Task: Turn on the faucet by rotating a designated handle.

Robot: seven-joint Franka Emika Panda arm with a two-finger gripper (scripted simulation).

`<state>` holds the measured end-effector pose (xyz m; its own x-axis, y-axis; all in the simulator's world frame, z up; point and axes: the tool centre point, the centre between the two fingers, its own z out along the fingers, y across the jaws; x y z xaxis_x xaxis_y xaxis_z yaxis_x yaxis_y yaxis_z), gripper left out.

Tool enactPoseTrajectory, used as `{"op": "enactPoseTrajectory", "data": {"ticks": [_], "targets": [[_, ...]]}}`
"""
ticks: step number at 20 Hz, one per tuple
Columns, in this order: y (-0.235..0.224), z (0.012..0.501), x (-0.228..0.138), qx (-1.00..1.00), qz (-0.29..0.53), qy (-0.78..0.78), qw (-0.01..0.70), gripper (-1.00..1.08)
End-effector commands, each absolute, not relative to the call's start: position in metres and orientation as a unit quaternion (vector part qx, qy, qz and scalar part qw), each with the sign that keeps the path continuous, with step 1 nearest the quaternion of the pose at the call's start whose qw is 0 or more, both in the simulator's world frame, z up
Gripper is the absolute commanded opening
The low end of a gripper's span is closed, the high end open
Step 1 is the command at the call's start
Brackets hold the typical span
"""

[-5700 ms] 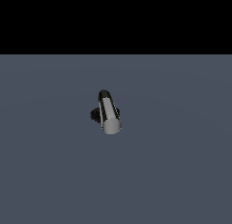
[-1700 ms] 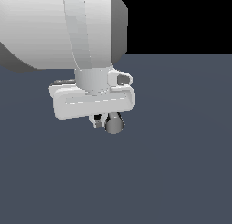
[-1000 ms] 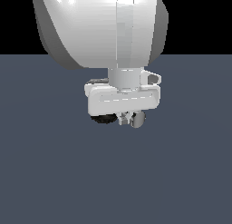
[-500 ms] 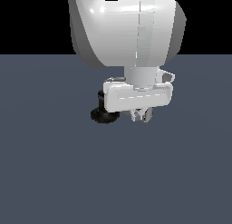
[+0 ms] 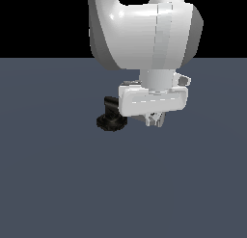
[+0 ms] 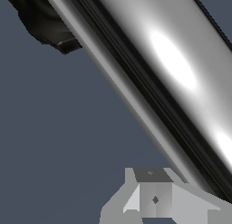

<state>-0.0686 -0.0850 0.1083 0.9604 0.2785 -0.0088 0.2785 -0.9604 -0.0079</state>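
Looking at the handle (image 6: 181, 78): stiff, slick metal, so I'd push near its free end, away from the faucet (image 5: 112, 117) base. My pincer (image 5: 154, 120) is closed.

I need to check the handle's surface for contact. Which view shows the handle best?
The wrist view: the handle fills it as a shiny grey bar. In the exterior view the pincer hides the handle; only the faucet's black base shows.
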Motion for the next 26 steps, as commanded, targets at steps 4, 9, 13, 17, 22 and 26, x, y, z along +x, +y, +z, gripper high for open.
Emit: {"op": "enactPoseTrajectory", "data": {"ticks": [4, 9, 13, 17, 22, 26], "targets": [[-0.093, 0.108, -0.048, -0.990, 0.002, -0.142, 0.002, -1.00], [-0.102, 0.108, -0.032, -0.990, 0.002, -0.141, 0.002, -1.00], [-0.109, 0.108, -0.020, -0.990, 0.001, -0.140, 0.002, -1.00], [-0.115, 0.108, -0.008, -0.990, 0.001, -0.139, 0.001, -1.00], [-0.124, 0.108, 0.007, -0.990, 0.001, -0.139, 0.001, -1.00], [-0.130, 0.108, 0.018, -0.990, 0.001, -0.138, 0.001, -1.00]]}}
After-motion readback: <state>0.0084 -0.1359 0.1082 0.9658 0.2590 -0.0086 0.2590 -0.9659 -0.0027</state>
